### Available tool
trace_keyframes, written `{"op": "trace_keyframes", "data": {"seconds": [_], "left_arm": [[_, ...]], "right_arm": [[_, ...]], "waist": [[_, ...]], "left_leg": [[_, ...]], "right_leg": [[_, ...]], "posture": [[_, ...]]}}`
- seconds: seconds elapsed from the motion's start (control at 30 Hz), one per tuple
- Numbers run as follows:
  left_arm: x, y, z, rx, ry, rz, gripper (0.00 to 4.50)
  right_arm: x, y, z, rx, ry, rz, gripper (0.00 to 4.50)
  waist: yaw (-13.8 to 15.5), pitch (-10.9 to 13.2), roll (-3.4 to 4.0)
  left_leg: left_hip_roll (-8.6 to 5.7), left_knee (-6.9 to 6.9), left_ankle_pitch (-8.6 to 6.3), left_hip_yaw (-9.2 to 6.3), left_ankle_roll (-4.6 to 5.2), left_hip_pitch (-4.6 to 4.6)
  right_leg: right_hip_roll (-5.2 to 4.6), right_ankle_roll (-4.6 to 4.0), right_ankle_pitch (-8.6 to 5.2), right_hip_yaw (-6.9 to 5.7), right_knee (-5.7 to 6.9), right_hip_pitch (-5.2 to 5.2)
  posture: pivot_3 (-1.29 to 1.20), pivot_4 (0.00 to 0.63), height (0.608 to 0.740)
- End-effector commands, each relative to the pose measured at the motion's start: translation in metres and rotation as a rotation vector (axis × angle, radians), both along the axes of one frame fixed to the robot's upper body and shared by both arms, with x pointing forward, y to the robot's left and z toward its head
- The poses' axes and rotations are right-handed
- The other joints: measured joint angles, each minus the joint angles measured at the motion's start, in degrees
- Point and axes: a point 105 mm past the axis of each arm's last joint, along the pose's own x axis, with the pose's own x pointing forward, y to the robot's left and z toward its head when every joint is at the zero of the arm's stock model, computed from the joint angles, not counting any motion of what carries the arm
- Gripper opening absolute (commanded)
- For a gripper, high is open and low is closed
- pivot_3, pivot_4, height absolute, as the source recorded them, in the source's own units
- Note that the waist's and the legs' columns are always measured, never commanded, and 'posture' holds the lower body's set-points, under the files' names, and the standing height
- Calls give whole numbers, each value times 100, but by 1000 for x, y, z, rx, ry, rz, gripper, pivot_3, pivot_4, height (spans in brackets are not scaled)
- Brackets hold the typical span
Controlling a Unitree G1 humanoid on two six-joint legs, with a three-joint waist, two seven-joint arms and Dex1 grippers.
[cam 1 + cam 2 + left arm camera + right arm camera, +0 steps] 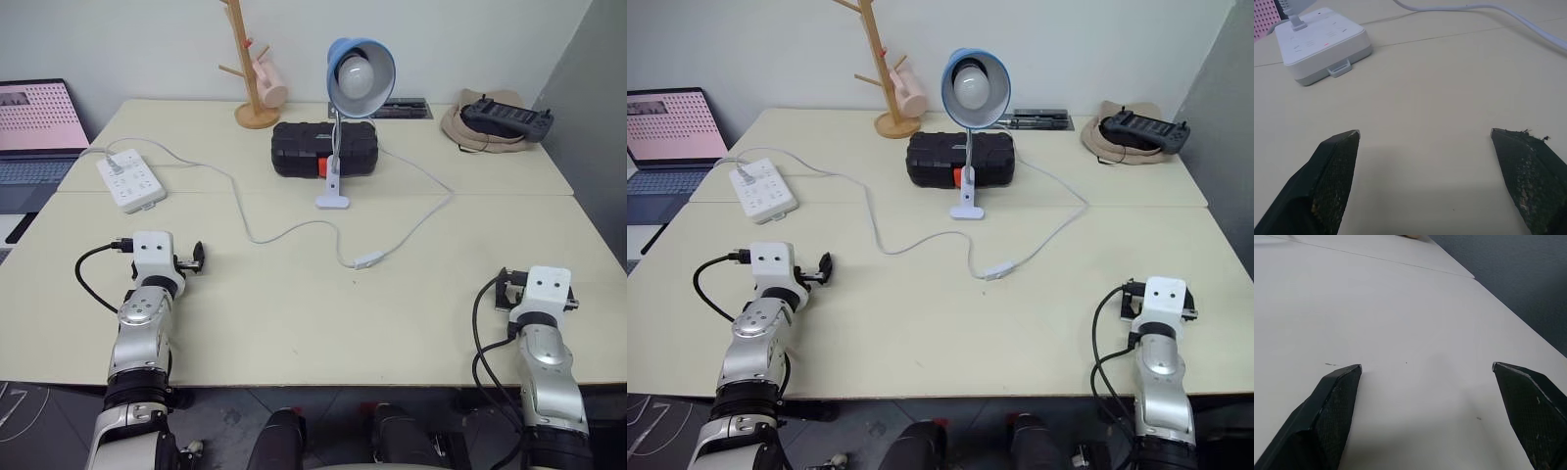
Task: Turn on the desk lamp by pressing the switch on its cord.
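**While the switch waits untouched, you have not begun the reach**

The switch [368, 259], a small white oblong, lies on the matte cream table [294, 323] just in front of the desk lamp [351, 108], on the thin white cord [421, 220]. The lamp's bulb looks unlit under its glossy blue dome. Your left gripper [1425, 142] and right gripper [1427, 374] hover well short of the switch, fingers spread wide, empty. Next, I judge, you bring one fingertip down on the rocker.
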Motion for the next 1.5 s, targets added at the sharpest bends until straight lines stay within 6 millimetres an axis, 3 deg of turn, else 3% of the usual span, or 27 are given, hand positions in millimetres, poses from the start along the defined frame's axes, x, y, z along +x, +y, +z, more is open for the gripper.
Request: {"op": "trace_keyframes", "data": {"seconds": [0.03, 0.17, 0.4, 0.53, 0.63, 0.77, 0.9, 0.97, 1.13, 1.23, 1.37, 1.5], "left_arm": [[2, -7, 5, 3, -17, -32, 4466], [1, -2, 10, 43, -18, -26, 4466], [7, -23, 38, 46, -58, -199, 4466], [9, -63, 62, 62, -51, -488, 4466], [-2, -96, 75, 108, -15, -724, 4466], [-19, -125, 76, 115, 18, -879, 4466], [-47, -149, 73, 111, 54, -1028, 4466], [-69, -157, 71, 93, 78, -1099, 4466], [-101, -161, 64, 64, 127, -1150, 4466], [-110, -160, 61, 58, 146, -1145, 4466], [-115, -162, 58, 50, 148, -1129, 4466], [-108, -161, 62, 41, 123, -1087, 4466]], "right_arm": [[-3, 1, 6, -19, 3, 45, 4500], [-4, -2, 10, -37, 9, 69, 4500], [14, 27, 35, -75, -5, 373, 4500], [24, 70, 54, -138, 51, 752, 4500], [27, 104, 70, -231, 109, 1069, 4500], [39, 129, 75, -342, 180, 1320, 4500], [42, 151, 71, -362, 247, 1522, 4500], [40, 158, 58, -378, 319, 1621, 4500], [52, 171, 47, -377, 349, 1689, 4500], [58, 178, 47, -372, 345, 1708, 4500], [72, 189, 51, -340, 337, 1707, 4500], [81, 188, 47, -349, 389, 1707, 4500]], "waist": [[1, 0, 0], [2, 0, 0], [-10, 5, -2], [-18, 10, -3], [-25, 30, -1], [-27, 32, -2], [-55, 49, -5], [-45, 52, -7], [-19, 58, -3], [-24, 63, 5], [-24, 64, 7], [-15, 66, 10]], "left_leg": [[0, 0, 0, 0, 0, 0], [0, 0, 0, 0, 0, -1], [1, 0, 0, 3, 0, -3], [1, 0, 0, 9, 0, -5], [1, 3, 0, 16, 0, -9], [6, 1, 0, 13, 0, -8], [12, 3, 0, 8, 0, -16], [19, 5, 0, -2, 0, -24], [55, 9, 0, 1, 0, -25], [62, 11, 0, 6, 0, -20], [69, 11, 0, 6, 0, -18], [69, 10, 0, 9, -1, -19]], "right_leg": [[0, 0, 0, 0, -1, 0], [0, 0, 0, -1, -2, 0], [1, 0, 0, 0, -3, -2], [4, 0, 0, -2, -4, -3], [4, 1, 0, 0, -6, -5], [6, 0, 0, -5, -9, -3], [5, -1, 0, 5, -8, -16], [4, -1, 0, 1, -8, -21], [6, -2, 0, -1, -9, -20], [12, -3, 0, 4, -9, -19], [19, -7, 0, 1, -8, -19], [20, -10, 2, 3, -9, -21]], "posture": [[0, 150, 740], [0, 150, 740], [0, 150, 740], [0, 150, 740], [0, 150, 740], [0, 150, 740], [0, 150, 740], [0, 150, 740], [0, 150, 740], [0, 150, 740], [0, 150, 740], [0, 150, 740]]}}
